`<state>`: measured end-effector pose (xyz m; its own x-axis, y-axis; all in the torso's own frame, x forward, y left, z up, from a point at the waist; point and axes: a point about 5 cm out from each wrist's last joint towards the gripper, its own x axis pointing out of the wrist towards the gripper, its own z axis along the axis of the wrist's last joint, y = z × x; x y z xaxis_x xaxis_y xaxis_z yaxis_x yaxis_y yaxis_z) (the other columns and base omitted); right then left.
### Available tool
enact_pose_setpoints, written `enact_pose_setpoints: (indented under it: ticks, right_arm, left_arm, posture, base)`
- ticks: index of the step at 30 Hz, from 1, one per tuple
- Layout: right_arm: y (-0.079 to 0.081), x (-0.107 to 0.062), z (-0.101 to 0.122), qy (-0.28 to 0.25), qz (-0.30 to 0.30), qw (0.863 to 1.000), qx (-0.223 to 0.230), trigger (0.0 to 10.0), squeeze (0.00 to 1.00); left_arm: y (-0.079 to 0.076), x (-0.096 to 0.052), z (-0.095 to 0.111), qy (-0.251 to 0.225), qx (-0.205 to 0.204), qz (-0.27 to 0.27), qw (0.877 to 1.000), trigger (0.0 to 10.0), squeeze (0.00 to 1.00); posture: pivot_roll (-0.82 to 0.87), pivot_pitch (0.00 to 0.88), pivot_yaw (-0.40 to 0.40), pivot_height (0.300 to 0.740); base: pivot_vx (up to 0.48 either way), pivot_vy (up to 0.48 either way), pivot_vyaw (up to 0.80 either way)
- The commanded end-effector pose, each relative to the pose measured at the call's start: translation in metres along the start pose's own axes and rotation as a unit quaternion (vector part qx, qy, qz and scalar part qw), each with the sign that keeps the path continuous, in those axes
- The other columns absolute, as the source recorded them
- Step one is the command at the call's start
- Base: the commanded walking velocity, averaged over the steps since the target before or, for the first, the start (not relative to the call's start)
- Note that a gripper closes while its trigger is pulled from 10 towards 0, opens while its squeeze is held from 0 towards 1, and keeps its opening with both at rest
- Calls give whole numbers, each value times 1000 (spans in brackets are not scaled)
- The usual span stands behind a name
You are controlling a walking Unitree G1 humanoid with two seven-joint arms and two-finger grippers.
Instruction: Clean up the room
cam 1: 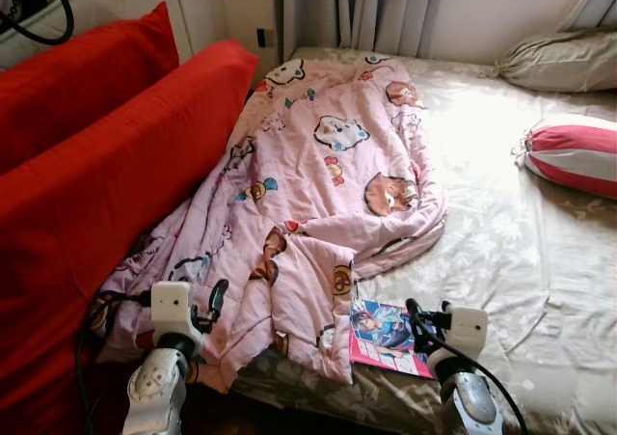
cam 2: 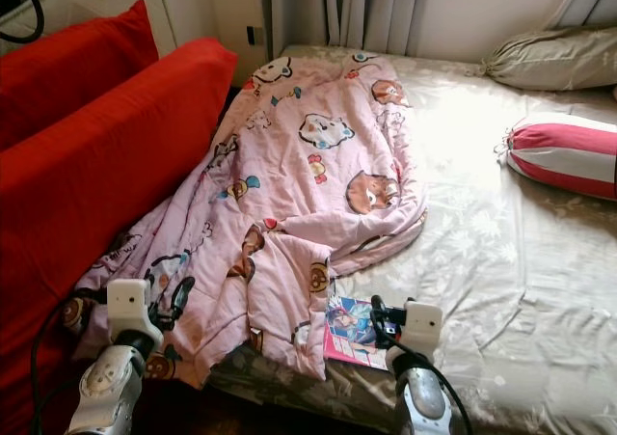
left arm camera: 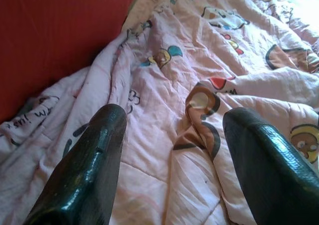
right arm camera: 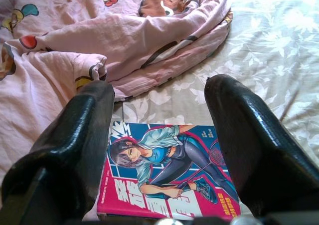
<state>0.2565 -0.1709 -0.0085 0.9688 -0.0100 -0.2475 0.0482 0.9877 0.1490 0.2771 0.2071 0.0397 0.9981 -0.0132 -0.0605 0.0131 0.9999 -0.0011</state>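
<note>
A pink cartoon-print quilt [cam 1: 318, 165] lies crumpled across the left half of the bed [cam 1: 521, 261], and its lower corner hangs over the near edge. A colourful comic book [cam 1: 386, 334] rests on the sheet at the near edge, partly tucked under the quilt's hem. My right gripper [cam 1: 424, 317] is open just short of the book; in the right wrist view the comic book [right arm camera: 169, 180] lies between its fingers [right arm camera: 259, 145]. My left gripper [cam 1: 214, 305] is open and well above the quilt, its fingers [left arm camera: 94, 155] spread above the quilt's folds [left arm camera: 189, 60].
Two big red cushions [cam 1: 106, 165] stand close along the bed's left side. A pink-and-white striped bolster [cam 1: 574, 153] and a beige pillow [cam 1: 559, 61] lie at the far right. Curtains [cam 1: 376, 11] hang behind the bed. The right half of the sheet is bare.
</note>
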Motion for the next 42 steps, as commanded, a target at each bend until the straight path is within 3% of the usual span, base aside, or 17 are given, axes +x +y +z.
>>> enact_pose_setpoints:
  ticks: [1,9,23,30,42]
  right_arm:
    - [1,-1,-2,7,2,1000,-2,10000,0]
    - [1,-1,-4,18,13,1000,-16,10000,0]
    - [2,4,2,20,16,999,-29,10000,0]
    - [3,4,-1,23,16,999,-26,10000,0]
    - [3,4,1,16,17,1000,-21,10000,0]
  left_arm:
    - [0,-2,-3,9,-12,4,1000,10000,0]
    - [-3,0,-1,13,-32,6,999,10000,0]
    - [0,-1,-4,25,-30,10,999,10000,0]
    - [1,0,-2,21,-35,17,999,10000,0]
    - [1,1,-1,22,-34,18,999,10000,0]
  posture:
    - [14,142,-29,736]
    - [19,147,-33,686]
    - [18,148,-36,686]
    - [20,134,-36,642]
    - [23,134,-40,637]
  base:
    - [0,0,0]
    - [0,0,0]
    - [0,0,0]
    - [0,0,0]
    - [0,0,0]
